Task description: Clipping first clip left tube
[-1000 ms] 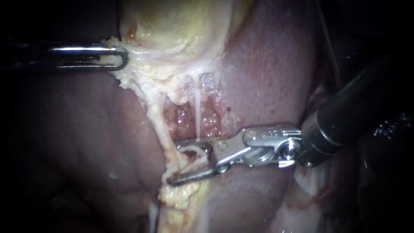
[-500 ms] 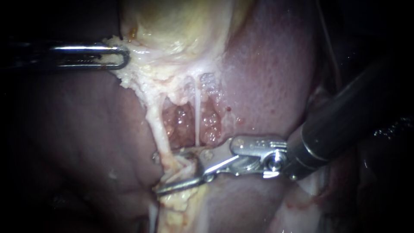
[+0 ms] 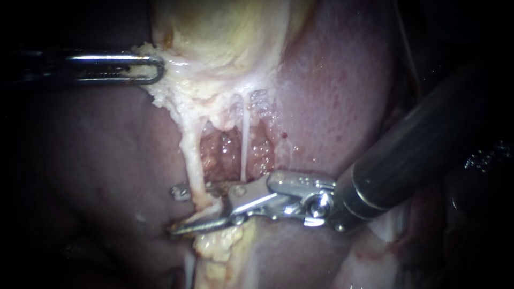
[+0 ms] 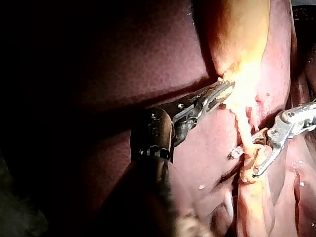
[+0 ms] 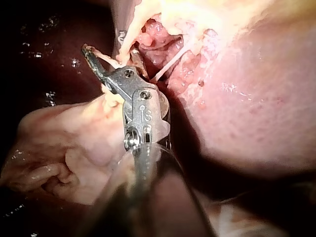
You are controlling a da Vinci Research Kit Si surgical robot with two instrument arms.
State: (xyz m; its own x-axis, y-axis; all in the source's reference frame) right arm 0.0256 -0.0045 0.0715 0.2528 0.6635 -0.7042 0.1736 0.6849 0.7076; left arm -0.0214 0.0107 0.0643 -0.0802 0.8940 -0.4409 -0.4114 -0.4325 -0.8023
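Note:
The left tube [image 3: 191,155] is a thick pale strand running down from the gallbladder [image 3: 225,32]. The thin white right tube [image 3: 243,147] hangs beside it over a reddish pocket. My right instrument [image 3: 176,210] comes in from the right, and its open jaws straddle the left tube low down, one jaw tip poking out on each side. The right wrist view shows the same, my right instrument [image 5: 103,43] spread around the left tube [image 5: 123,52]. My left instrument [image 3: 147,67] is shut on the gallbladder's ragged pale fringe and holds it to the left, as the left wrist view also shows [image 4: 222,91].
The liver [image 3: 332,91] lies pink on the right and dark on the left [image 3: 91,160]. Yellowish fatty tissue [image 3: 217,246] hangs below the right instrument's jaws. Its dark shaft [image 3: 417,144] crosses the right side.
My right instrument has slid leftward, its jaws passing further across the left tube so both tips now show beyond it. My left instrument has kept its hold, shifting only slightly.

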